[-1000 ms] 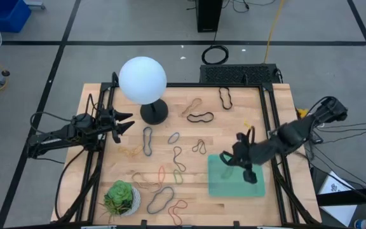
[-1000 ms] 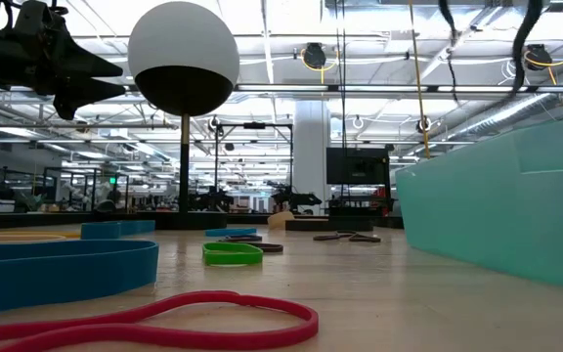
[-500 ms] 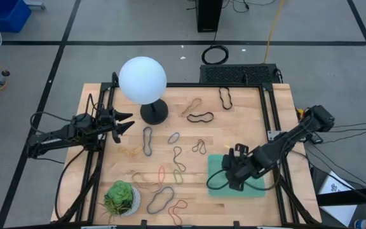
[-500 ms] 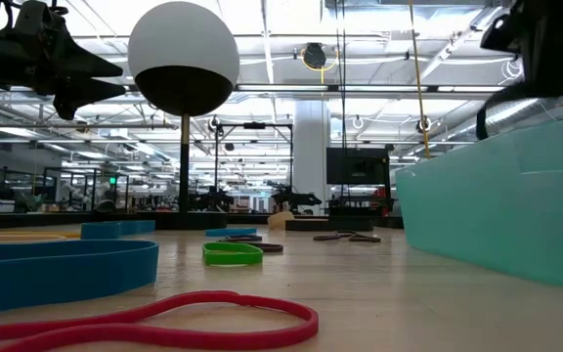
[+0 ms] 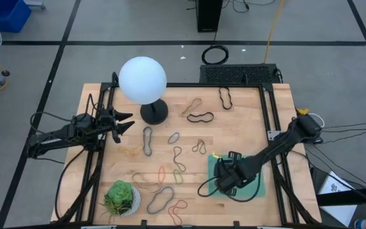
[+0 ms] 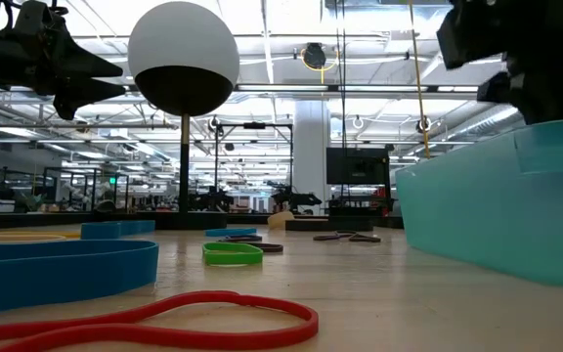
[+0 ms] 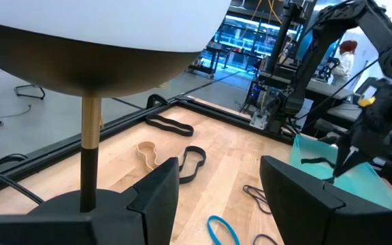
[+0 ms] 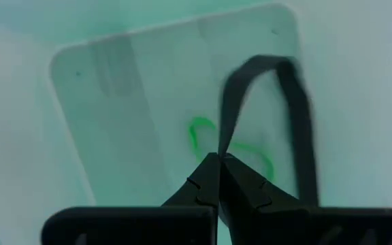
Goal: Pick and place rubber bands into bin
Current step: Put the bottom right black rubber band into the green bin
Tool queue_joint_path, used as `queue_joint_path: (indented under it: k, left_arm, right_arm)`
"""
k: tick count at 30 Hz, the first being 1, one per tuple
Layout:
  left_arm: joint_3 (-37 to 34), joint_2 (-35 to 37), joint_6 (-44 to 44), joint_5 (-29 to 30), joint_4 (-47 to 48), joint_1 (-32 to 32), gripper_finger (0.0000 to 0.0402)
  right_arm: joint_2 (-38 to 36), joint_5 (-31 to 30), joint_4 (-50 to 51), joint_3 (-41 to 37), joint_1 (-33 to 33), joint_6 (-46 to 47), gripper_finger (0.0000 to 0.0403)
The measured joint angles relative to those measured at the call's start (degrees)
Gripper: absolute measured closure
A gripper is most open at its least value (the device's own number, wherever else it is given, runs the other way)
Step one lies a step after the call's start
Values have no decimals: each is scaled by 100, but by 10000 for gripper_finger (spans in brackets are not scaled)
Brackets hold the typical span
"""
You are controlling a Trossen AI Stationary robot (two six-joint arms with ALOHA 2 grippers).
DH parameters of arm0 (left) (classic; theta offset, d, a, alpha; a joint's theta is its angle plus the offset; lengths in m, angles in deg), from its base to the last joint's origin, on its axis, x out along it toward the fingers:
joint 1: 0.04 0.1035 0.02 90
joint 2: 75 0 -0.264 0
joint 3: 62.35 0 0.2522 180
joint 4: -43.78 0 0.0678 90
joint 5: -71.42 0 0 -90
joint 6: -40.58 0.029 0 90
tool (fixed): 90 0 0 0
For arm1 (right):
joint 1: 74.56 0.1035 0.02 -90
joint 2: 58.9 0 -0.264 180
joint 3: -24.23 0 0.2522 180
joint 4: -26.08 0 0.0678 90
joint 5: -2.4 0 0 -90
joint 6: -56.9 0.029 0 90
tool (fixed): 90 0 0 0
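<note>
My right gripper (image 5: 224,182) is low over the left part of the mint-green bin (image 5: 253,184), shut on a black rubber band (image 8: 264,61). A thin green loop (image 8: 197,135) shows on the bin's floor; I cannot tell whether it lies in or under it. Several loose rubber bands lie flat on the wooden table, among them a black one (image 5: 147,140) and a grey one (image 5: 159,199). My left gripper (image 5: 127,122) waits open and empty above the table's left side, next to the lamp. My right gripper pinches the black band between its two fingertips at one spot of the loop (image 8: 222,148), where two strands come together. The fingers point down into the bin. The rest of the band stands out past the fingertips as an open, slack loop above the bin's floor.
A lamp with a white globe (image 5: 143,79) and a dark round base (image 5: 154,113) stands at the far left. A white pot with a succulent (image 5: 121,197) stands at the near left corner. Blue (image 6: 62,266), green (image 6: 233,253) and red (image 6: 164,318) bands lie near the front.
My right gripper has gone almost straight down, to low over the bin's left part. It stays shut on the black band, which has come along with it.
</note>
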Motion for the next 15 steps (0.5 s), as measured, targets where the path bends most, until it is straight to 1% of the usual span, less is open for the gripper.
queue_joint_path:
  k: [3,7,12,15]
  left_arm:
    - [0,0,0,0,-1,-1,190]
    - [0,0,-10,-2,-1,-1,190]
    - [0,2,-15,-2,8,-2,190]
    - [0,1,-17,-2,9,0,190]
  right_arm:
    - [0,110,-480,-314,-40,-19,403]
    - [-45,149,-803,-643,-102,-24,403]
    - [-42,144,-881,-942,-219,-39,401]
    - [-44,150,-875,-1069,-266,-42,392]
